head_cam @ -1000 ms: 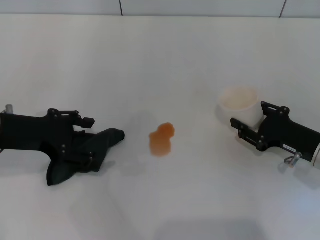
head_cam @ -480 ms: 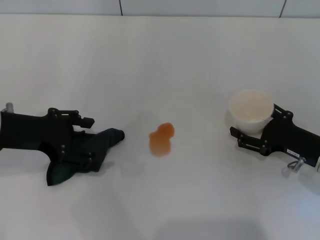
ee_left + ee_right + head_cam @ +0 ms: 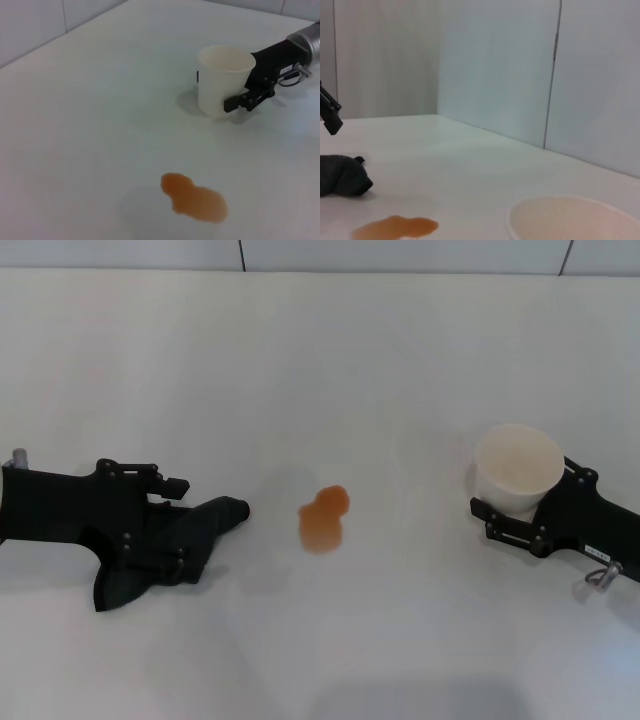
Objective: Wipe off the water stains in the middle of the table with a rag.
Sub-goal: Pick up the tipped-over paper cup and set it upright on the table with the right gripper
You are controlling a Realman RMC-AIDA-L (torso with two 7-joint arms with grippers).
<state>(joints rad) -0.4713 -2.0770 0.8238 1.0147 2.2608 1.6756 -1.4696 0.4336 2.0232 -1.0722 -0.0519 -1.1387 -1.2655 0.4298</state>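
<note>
The orange water stain lies on the white table near its middle. It also shows in the left wrist view and the right wrist view. My left gripper rests on the table left of the stain, shut on the dark rag, whose rounded end points toward the stain. The rag's end shows in the right wrist view. My right gripper is shut on a white paper cup, upright, to the right of the stain.
The cup and my right gripper show in the left wrist view beyond the stain. The cup's rim fills the near corner of the right wrist view. A tiled wall runs behind the table.
My right gripper has carried the cup to the right and nearer the front, away from the stain. The left gripper, the rag and the stain have not moved.
</note>
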